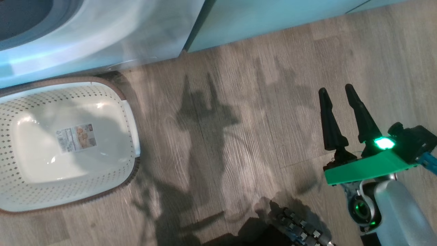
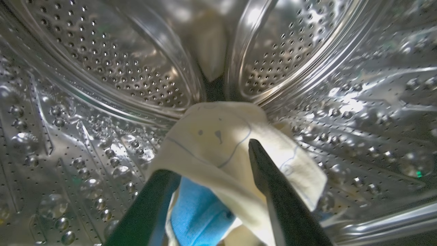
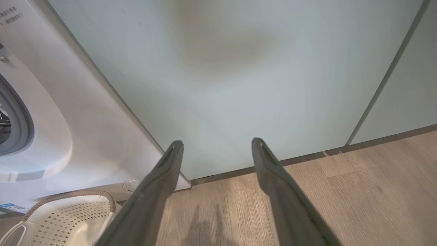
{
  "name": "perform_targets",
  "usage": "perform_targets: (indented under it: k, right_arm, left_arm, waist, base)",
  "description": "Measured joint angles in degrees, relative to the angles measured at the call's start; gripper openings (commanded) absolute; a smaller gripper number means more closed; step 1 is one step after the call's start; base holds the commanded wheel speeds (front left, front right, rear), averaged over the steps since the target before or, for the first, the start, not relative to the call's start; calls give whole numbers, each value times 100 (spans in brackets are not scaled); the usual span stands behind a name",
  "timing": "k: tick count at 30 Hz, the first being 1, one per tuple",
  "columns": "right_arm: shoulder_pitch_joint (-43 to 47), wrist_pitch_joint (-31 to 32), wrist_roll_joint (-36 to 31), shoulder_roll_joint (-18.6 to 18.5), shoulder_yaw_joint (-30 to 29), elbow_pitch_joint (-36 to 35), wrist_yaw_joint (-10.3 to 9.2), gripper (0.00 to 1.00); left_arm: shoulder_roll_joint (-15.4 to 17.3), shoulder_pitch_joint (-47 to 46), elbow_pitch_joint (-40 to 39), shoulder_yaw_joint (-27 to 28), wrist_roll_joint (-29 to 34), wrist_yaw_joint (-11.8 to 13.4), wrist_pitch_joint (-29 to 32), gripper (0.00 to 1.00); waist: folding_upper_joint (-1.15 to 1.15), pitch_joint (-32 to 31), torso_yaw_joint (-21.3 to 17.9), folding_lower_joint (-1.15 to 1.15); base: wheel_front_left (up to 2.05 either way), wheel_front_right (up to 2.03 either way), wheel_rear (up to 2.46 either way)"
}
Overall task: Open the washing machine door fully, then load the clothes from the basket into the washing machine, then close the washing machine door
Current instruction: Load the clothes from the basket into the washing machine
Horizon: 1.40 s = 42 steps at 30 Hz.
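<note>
Fingers of the left gripper (image 2: 208, 157) are standing wide apart inside the steel drum (image 2: 116, 68) of the washing machine (image 1: 102, 34), pinching nothing. The clothes (image 2: 211, 136) are lying in the drum at its lower wall, right at the gripper. A pale yellow garment with faint printed outlines is draping over the tip of one finger and spreading across the gap to the other. A bright blue patch (image 2: 198, 212) is showing beneath its near edge. Whether the cloth is resting its weight on the drum or on that finger, I cannot tell.

In the head view the basket (image 1: 131, 112) is sitting on the wood floor (image 1: 239, 119), its far rim tucked against the foot of the washing machine, with the label (image 1: 75, 137) on its bottom showing. A pale green cabinet (image 1: 273, 17) is standing beside the washing machine along the floor's far edge. The right gripper (image 1: 335, 89) is hovering over the floor, well apart from the basket. Its two dark fingers are spreading wide and gripping nothing, tips pointing toward the cabinet. A green light (image 1: 384, 142) is glowing at its base.
</note>
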Motion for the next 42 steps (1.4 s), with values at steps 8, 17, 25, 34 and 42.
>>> perform_targets:
  k: [8, 17, 25, 34, 42]
  right_arm:
    - [10, 0, -133, 0, -201, 9, 0, 100]
    - [210, -1, -334, 0, -547, 20, 0, 100]
    - [301, -2, -611, 0, -735, 32, 0, 100]
    - [525, -14, -867, 0, -794, 78, 0, 100]
    - [792, -15, -960, -57, -786, 167, 0, 100]
  left_arm:
    - [-386, 420, -56, 102, -292, 123, -546, 100]
    - [-760, 1871, -1187, 372, -661, 581, -1071, 100]
    - [-1025, 3495, -2885, 493, -760, 1233, -1243, 100]
    - [-1344, 5431, -4586, 388, -677, 1916, -1322, 100]
    - [-1526, 6497, -5214, 318, -536, 2239, -1511, 100]
  waist:
    - [0, -286, 182, 0]
    - [0, -643, 495, 0]
    - [0, -1003, 795, 0]
    - [0, -1492, 1131, 0]
    - [0, -1966, 1339, -1]
  base:
    - [0, 0, 0]
    - [0, 0, 0]
    - [0, 0, 0]
    - [0, 0, 0]
    - [0, 0, 0]
